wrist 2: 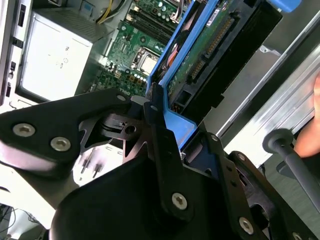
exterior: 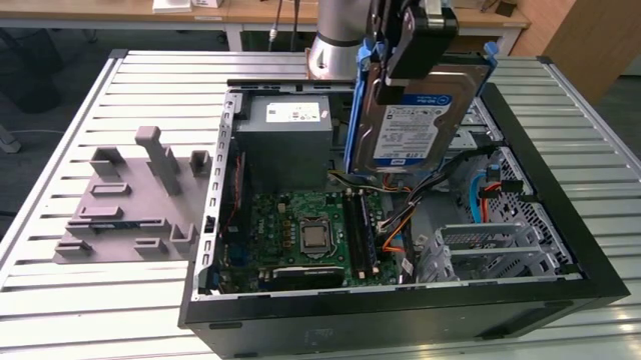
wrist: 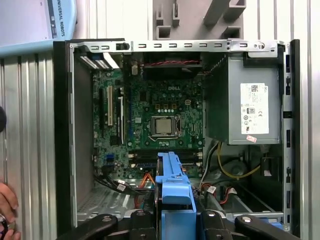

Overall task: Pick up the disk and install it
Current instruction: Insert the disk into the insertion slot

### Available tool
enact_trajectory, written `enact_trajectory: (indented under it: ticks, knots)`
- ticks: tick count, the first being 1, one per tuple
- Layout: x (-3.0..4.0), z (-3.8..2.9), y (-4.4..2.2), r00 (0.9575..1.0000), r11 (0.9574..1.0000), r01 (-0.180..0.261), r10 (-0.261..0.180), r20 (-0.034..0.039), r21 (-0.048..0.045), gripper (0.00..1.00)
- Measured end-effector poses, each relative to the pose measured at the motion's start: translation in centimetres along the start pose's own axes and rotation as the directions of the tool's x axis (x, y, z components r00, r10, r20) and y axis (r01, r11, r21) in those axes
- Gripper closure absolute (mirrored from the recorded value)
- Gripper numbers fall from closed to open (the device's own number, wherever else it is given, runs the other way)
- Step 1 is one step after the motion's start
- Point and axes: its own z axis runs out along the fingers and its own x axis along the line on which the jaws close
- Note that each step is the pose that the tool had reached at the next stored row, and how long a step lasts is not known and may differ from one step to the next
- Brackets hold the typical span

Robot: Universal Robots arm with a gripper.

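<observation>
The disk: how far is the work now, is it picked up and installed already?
Picking up is done: the gripper is shut on the disk at its blue bracket, holding it in the air above the open computer case. Installing is left: the disk sits in no bay yet.

You get bright, even light; the tabletop [exterior: 100, 315] glares pale (worst in the second wrist view) and shadow pools inside the computer case [exterior: 401, 326].

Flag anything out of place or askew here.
Nothing damaged or spilled. The disk hangs tilted over the open computer case, clamped in the gripper, not in any bay. A person's hand lies beside the case in the first wrist view.
</observation>
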Motion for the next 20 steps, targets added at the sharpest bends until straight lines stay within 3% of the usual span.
enact_trajectory:
  ticks: [10, 20]
  knots:
    - [1.54, 0.09, -0.06, 1.0000, 1.0000, 0.000, 0.000, -0.0021, 0.0001, 0.63]
    - [4.01, 0.13, -0.14, 1.0000, 1.0000, 0.000, 0.000, -0.0049, 0.0002, 0.63]
